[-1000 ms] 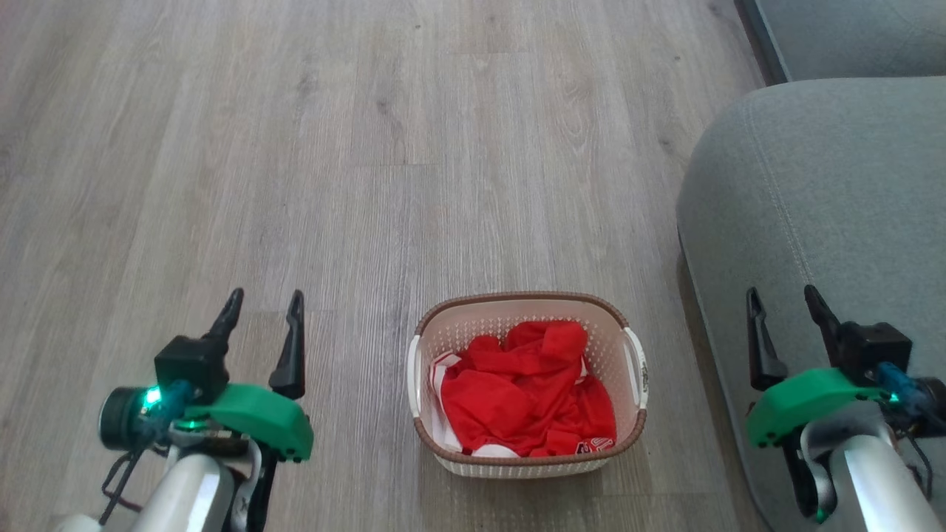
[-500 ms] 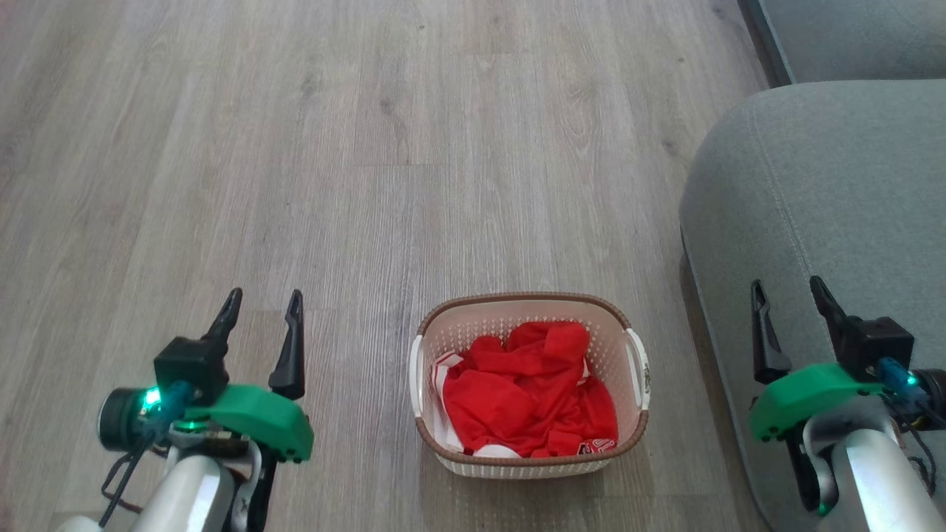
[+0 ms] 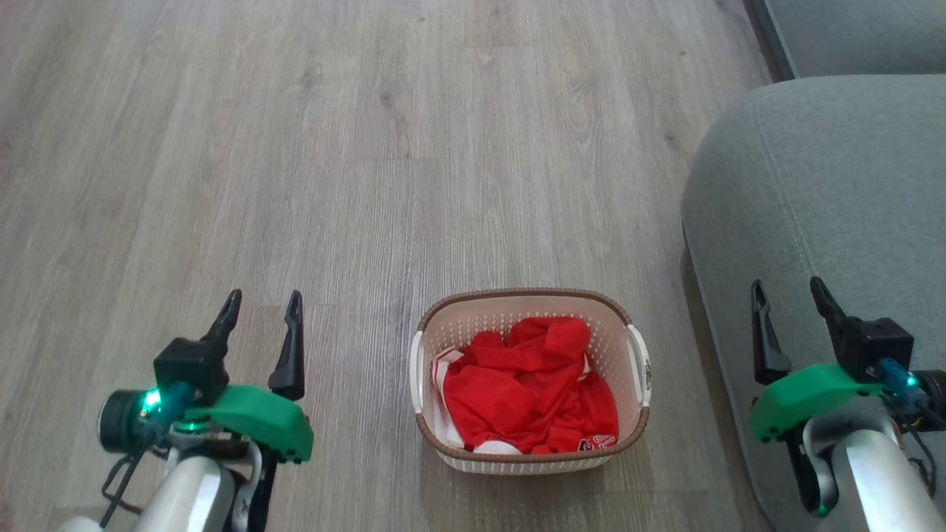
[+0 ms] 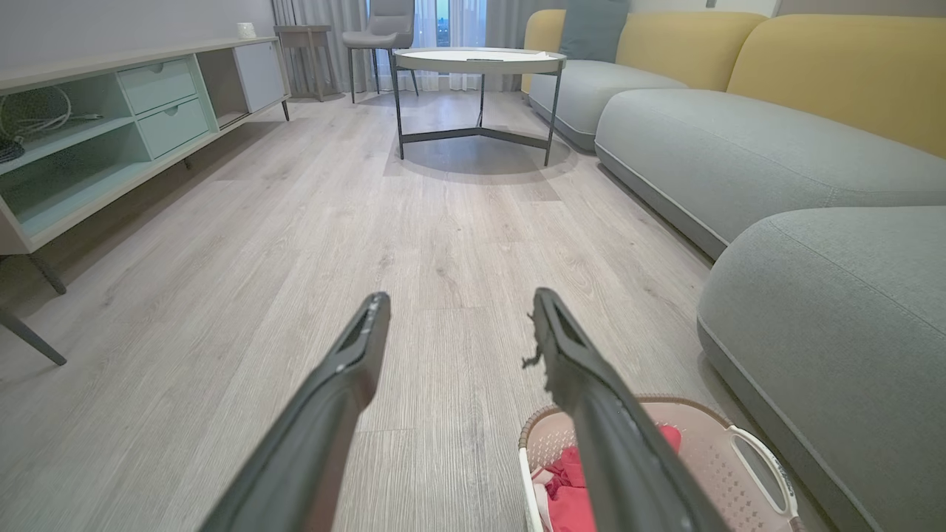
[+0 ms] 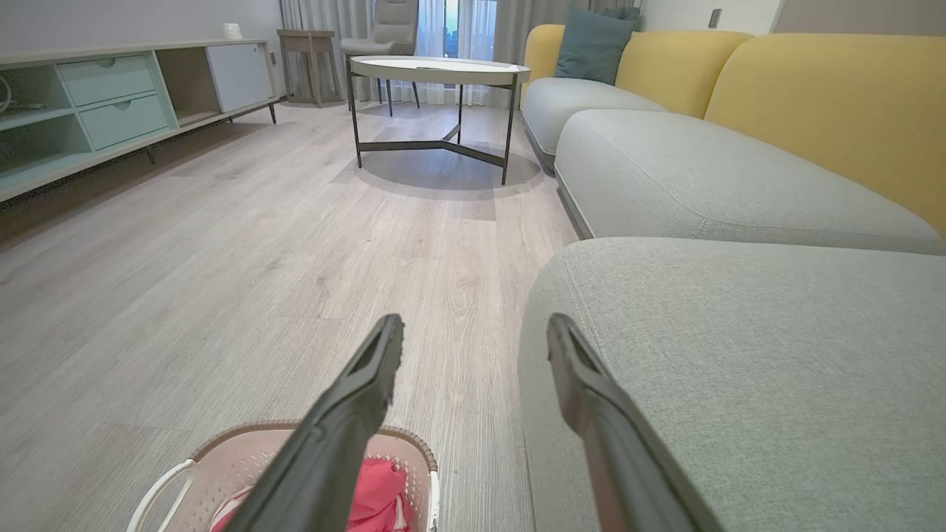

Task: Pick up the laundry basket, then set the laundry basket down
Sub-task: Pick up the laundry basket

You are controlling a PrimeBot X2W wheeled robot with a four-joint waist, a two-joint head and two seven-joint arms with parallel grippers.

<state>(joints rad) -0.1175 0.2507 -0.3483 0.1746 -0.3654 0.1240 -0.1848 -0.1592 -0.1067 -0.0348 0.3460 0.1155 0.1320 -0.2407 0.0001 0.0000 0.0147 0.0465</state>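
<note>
So my left gripper [image 3: 260, 314] and right gripper [image 3: 789, 303] both hang open, one each side of the laundry basket [image 3: 529, 458], ready for its handles.

Cream perforated laundry basket [image 3: 473, 329], brown woven rim [image 3: 517, 292], red clothing [image 3: 528, 388], grey sofa [image 3: 828, 185]

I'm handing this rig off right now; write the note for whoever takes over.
Left hand: open, empty, hovering left of the laundry basket, clear of it.
Right hand: open, empty, to the basket's right, near the grey sofa edge.
Basket: upright on the wood floor between the hands, red clothing inside, beside the sofa.
Done: nothing; no grasp yet.
Left: grip the basket, probably by its white side handles, lift, set it down.
</note>
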